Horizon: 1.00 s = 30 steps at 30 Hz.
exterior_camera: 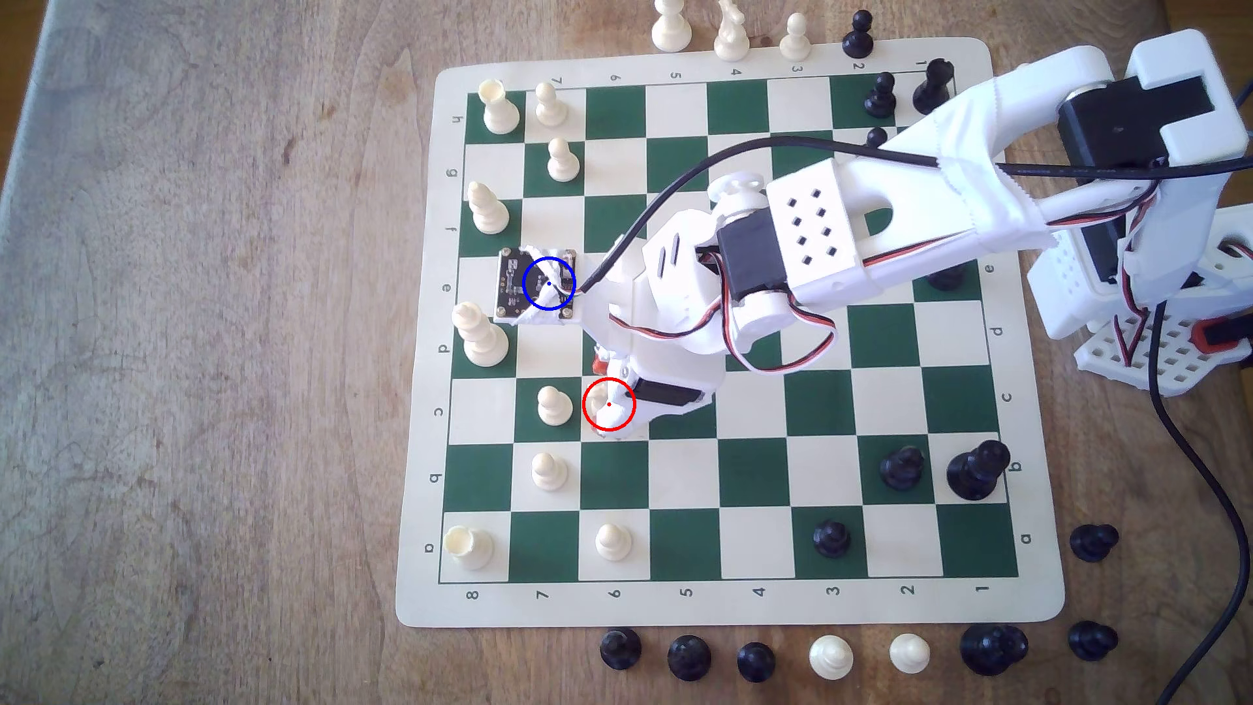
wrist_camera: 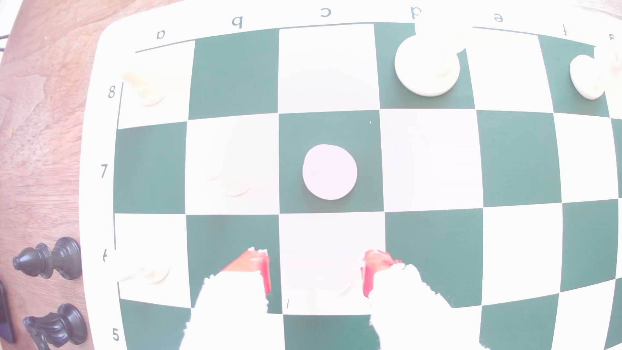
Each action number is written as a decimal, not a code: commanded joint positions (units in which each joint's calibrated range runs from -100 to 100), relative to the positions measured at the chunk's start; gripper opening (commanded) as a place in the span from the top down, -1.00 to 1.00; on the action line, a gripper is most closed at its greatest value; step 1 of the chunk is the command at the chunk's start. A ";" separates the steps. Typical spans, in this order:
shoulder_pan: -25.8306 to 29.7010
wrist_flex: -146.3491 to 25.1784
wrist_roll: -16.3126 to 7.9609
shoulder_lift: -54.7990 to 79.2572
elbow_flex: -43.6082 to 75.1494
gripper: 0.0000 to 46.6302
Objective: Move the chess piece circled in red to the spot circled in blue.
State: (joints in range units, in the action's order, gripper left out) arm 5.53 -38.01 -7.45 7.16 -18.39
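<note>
One target: I see the knight (exterior_camera: 605, 409) on cream square c6, red-ringed, under the arm.
Claw: gripper (wrist_camera: 316, 274) spread wide, straddling c6, holding nothing.
Handling: I judge it light, rigid, top-heavy; pinch low.

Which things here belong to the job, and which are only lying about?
Job: cream knight in the red ring, mostly hidden; blue-ringed green square; open gripper.
Lying about: cream pawn beside the knight; black pieces off the board.
</note>
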 commanded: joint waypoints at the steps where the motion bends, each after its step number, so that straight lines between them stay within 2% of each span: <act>1: 0.37 1.07 -0.39 -0.97 4.88 0.42; 16: 1.00 1.23 -0.39 -0.71 5.06 0.67; 20: 1.31 1.07 -0.44 -0.88 5.34 0.84; 22: 1.39 0.91 -0.54 -0.88 5.52 0.99; 30: 1.00 -3.92 -0.59 -1.90 9.69 0.99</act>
State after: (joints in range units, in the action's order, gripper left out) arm 6.71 -38.88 -8.03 7.92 -16.31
